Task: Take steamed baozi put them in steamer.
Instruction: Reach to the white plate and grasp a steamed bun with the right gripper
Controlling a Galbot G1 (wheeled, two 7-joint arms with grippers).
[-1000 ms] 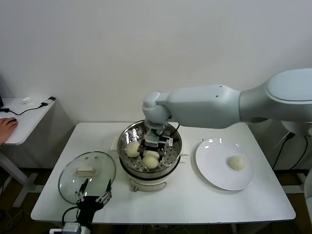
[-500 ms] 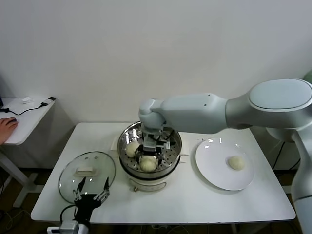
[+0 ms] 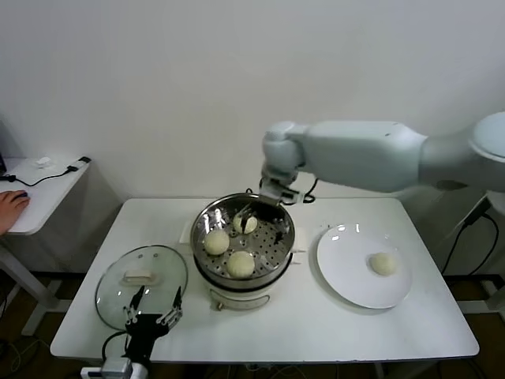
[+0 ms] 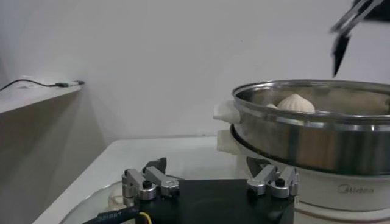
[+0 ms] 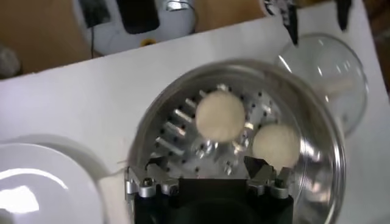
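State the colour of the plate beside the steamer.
Plain white, no pattern; the plate shows best in the head view, with one baozi on it.

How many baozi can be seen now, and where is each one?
4: three baozi in the steamer, one left, one front, one rear; the fourth lies on the white plate. None seems hidden.

Plain white wall (image 3: 158, 79) behind a white table (image 3: 316, 316), with a smaller white side table (image 3: 39, 193) alongside.
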